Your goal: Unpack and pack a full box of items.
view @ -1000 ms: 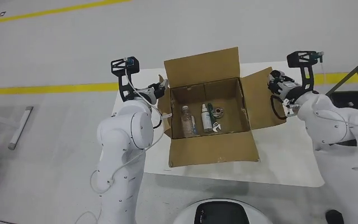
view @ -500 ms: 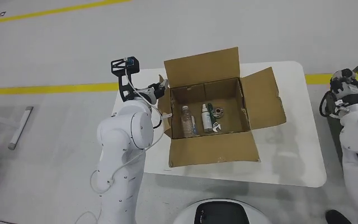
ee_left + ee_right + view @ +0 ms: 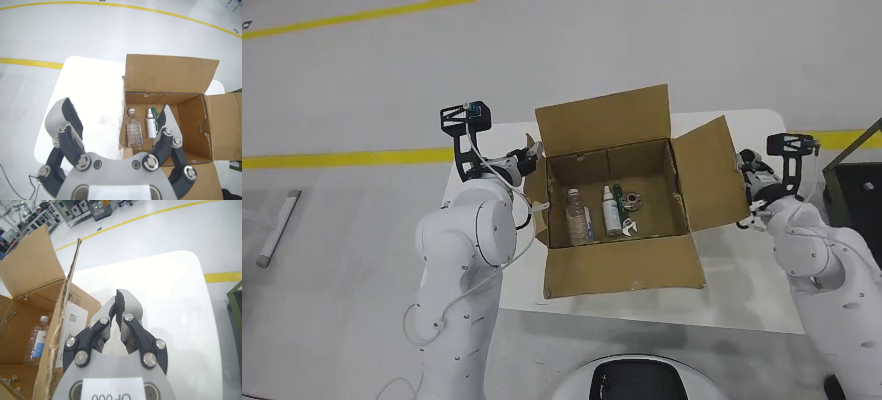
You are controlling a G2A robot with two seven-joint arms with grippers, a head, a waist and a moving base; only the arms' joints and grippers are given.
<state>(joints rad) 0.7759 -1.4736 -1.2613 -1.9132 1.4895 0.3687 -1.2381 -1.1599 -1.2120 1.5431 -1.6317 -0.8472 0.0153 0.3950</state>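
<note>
An open cardboard box [image 3: 622, 265] stands on the white table [image 3: 742, 280], all flaps folded out. Inside it lie a clear plastic bottle [image 3: 577, 215], a white spray bottle [image 3: 611, 210], a green item [image 3: 620, 193] and a round dark part [image 3: 633, 201]. My left gripper [image 3: 529, 154] hangs open by the box's left wall; the left wrist view has the left gripper [image 3: 116, 103] with one finger over the table and one over the box [image 3: 166, 75], by the green item. My right gripper [image 3: 116, 298] is shut on nothing, just outside the right flap [image 3: 712, 175].
A dark green bin [image 3: 852, 190] stands off the table's right edge. Bare tabletop [image 3: 160, 285] lies to the right of the box and in front of it. Yellow floor lines run behind the table.
The right arm swung out past the table's right edge, then came back beside the right flap, slightly nearer the robot than a second ago. The left arm and box contents stayed put.
</note>
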